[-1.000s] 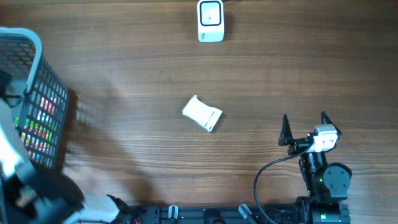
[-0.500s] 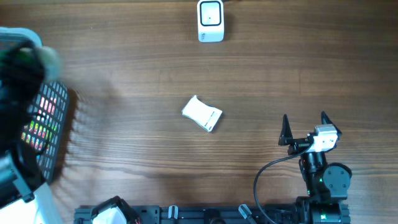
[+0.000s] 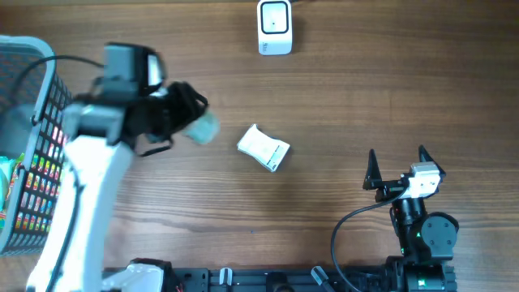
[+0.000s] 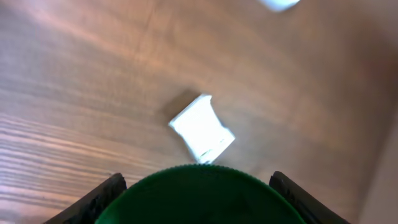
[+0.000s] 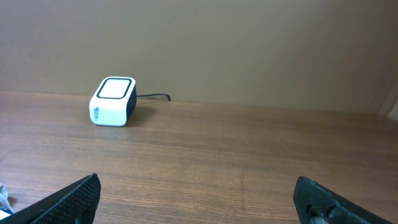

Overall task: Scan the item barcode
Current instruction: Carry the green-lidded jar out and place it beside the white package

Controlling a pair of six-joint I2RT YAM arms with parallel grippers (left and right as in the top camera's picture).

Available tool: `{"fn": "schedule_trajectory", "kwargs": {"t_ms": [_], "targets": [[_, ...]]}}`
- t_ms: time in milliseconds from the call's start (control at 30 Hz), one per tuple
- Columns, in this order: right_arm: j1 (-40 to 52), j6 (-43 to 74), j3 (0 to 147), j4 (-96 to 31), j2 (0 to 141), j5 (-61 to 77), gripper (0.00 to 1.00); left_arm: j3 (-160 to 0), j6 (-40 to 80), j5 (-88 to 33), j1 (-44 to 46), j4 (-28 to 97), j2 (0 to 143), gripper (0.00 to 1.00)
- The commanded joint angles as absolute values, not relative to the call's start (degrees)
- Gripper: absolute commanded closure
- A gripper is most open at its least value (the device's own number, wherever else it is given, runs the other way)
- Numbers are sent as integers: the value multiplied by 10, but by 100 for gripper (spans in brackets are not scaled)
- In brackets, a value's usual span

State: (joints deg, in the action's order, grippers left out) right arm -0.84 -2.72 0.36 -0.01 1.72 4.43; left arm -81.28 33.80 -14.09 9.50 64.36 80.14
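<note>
My left gripper [image 3: 193,120] is shut on a round item with a dark green ribbed cap [image 4: 199,196]. In the overhead view the item [image 3: 203,128] shows as a pale green blur above the table, left of centre. In the left wrist view the cap fills the gap between both fingers [image 4: 106,193]. The white barcode scanner [image 3: 274,27] stands at the far edge, also visible as the scanner [image 5: 113,101] in the right wrist view. My right gripper [image 3: 397,158] rests open at the near right, nothing between its fingers [image 5: 74,196].
A small white packet [image 3: 263,148] lies on the wood near the middle, just right of the held item, and shows as the packet [image 4: 202,129] below the left wrist camera. A wire basket [image 3: 40,61] with colourful goods stands at the far left.
The left arm has swung out from over the basket to the right, carrying the green-capped item over the table towards the white packet. The right arm has not moved.
</note>
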Motion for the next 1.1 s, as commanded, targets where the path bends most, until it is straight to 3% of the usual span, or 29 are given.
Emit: {"fn": "schedule_trajectory", "kwargs": {"t_ms": [0,133,300,467,633,767,867,900,1067], "targets": [[-6,-30,3,1,18,45,0,-790,348,-48,152,636,869,37],[-6,-30,3,1,18,45,0,-771,348,44,193,618,929,37],[-6,-30,3,1,18,45,0,-724,379,55,202,532,967,37],[-6,-30,3,1,18,45,0,-636,496,70,203,416,968,37],[-6,-30,3,1,18,45,0,-579,656,139,209,394,968,37],[-6,-30,3,1,18,45,0,-576,673,145,225,394,968,37],[-6,-30,3,1,18,45,0,-576,663,162,247,400,967,26],[-6,-30,3,1,18,45,0,-577,663,169,254,406,967,3],[-6,-30,3,1,18,45,0,-637,620,201,269,496,938,0]]}}
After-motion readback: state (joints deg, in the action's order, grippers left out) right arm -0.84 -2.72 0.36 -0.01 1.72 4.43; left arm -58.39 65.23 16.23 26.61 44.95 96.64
